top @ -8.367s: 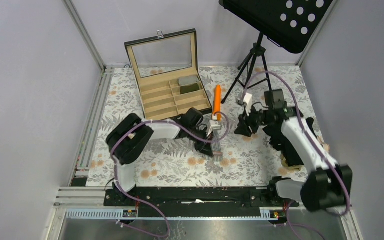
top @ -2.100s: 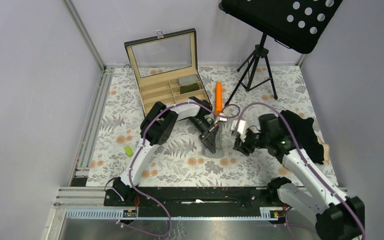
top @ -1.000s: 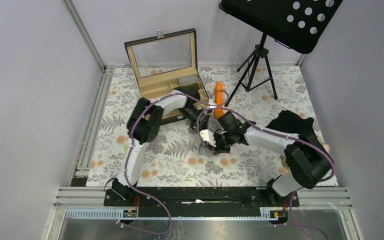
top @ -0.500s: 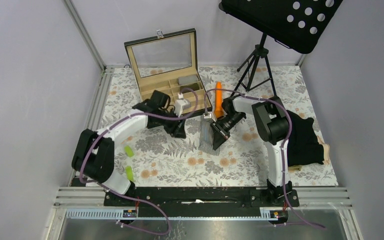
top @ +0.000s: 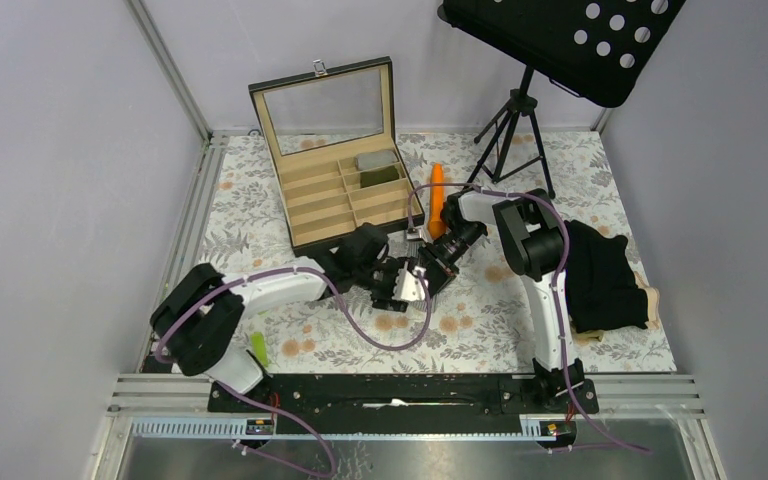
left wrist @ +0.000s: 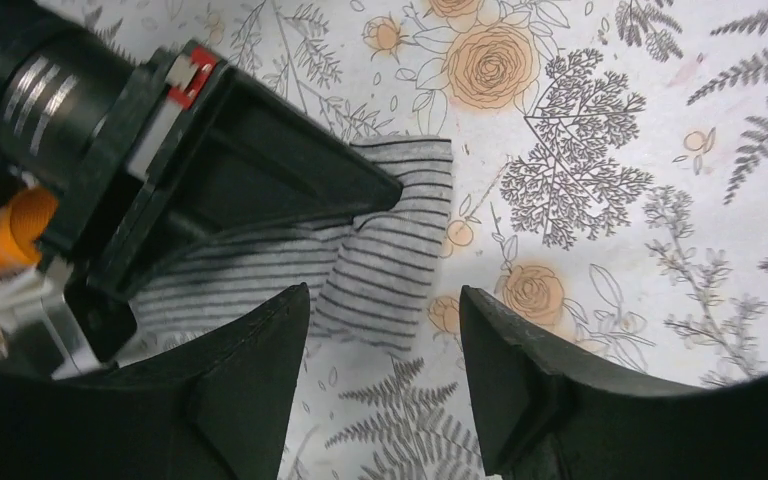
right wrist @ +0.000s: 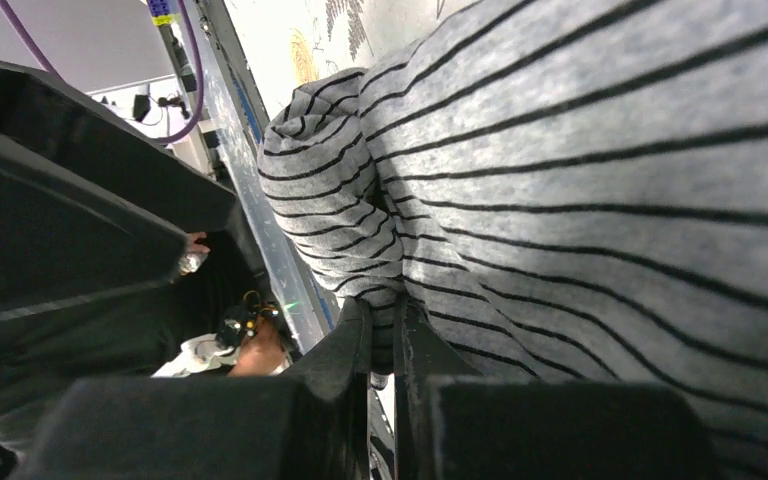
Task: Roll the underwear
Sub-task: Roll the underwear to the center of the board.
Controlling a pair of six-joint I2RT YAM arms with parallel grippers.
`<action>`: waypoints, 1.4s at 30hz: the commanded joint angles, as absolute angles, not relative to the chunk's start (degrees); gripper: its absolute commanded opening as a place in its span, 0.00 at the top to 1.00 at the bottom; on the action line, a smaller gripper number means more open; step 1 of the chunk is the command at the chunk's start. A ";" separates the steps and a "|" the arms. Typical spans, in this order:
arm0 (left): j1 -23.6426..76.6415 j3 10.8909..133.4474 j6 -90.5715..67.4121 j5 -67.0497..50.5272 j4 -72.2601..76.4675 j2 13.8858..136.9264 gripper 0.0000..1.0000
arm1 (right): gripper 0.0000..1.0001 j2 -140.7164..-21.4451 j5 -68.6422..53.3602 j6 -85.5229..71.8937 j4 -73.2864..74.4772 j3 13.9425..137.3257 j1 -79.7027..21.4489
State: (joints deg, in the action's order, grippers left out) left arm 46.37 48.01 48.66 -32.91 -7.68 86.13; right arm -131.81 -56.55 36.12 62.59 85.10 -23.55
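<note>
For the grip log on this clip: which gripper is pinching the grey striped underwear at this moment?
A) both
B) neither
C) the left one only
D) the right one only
D: the right gripper is shut with a fold of the striped underwear caught between its fingers, while the left gripper stands open above the cloth with nothing held.

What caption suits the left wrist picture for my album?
Open left gripper hovers over striped grey underwear pinched by the shut right gripper on floral tablecloth.
</note>
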 commanded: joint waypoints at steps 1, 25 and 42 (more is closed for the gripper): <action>47.91 48.76 61.31 -35.26 -0.49 90.33 0.37 | 1.00 -136.36 -47.46 36.76 57.57 85.66 -24.35; 47.64 63.55 44.50 -35.64 -28.51 104.90 1.00 | 0.54 -107.64 -56.34 43.11 64.81 93.65 -20.58; 36.54 86.19 30.03 -67.38 -49.79 130.45 1.00 | 0.45 -50.93 -31.30 31.56 11.91 48.73 -14.96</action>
State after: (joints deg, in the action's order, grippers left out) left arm 37.30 83.48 31.05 -60.93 -41.58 124.11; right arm -62.57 -38.94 29.54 24.88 61.56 -14.63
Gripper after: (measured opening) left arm 0.200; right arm 0.592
